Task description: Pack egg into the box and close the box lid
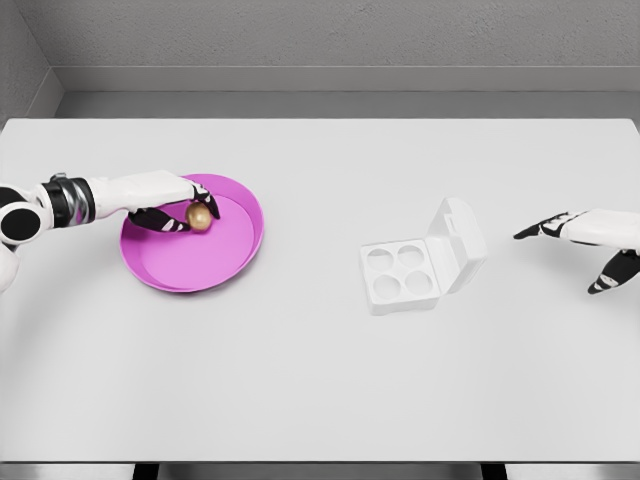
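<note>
**Egg pinched in the pink bowl, box open**

Brown egg (pixel 199 217) caught between the dark fingertips of the left robot hand (pixel 178 209), inside the pink bowl (pixel 235 262) near its upper rim. Fingers curled round the egg, thumb below, remaining fingers above. Bowl resting on the white desk (pixel 320 380), spreading out beneath and to the right of that robot hand.

Well to the right of the left robot hand, the white egg box (pixel 403 274): four round hollows, all bare, lid (pixel 458 243) hinged upright and tilted back at its right edge.

Right robot hand (pixel 585 245) further right again, apart from the box, fingers spread and stretched toward the lid, holding nothing, hovering near the desk's right edge.
</note>
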